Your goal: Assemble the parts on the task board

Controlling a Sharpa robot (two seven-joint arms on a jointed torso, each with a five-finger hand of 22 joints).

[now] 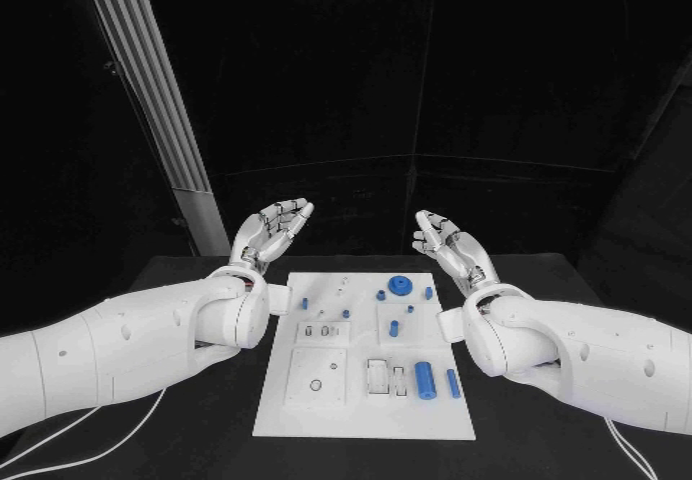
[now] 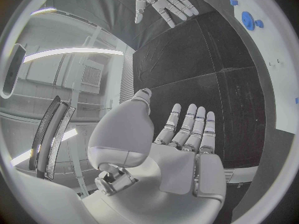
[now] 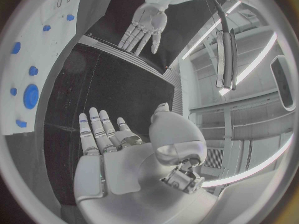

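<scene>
Both hands empty, fingers spread: left hand (image 1: 271, 231) and right hand (image 1: 449, 243) raised past board (image 1: 364, 425) far edge. Parts (image 1: 426, 379) scattered on board, round disc (image 1: 400, 286) near far edge. Likely light, rigid, slick plastic; pinch cylinders across sides, mid-length.

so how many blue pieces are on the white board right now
About 8, though tiny ones may escape the head view. A round disc with four small pieces around it at the board's far end, one small piece far left, and two cylinders near right.
</scene>
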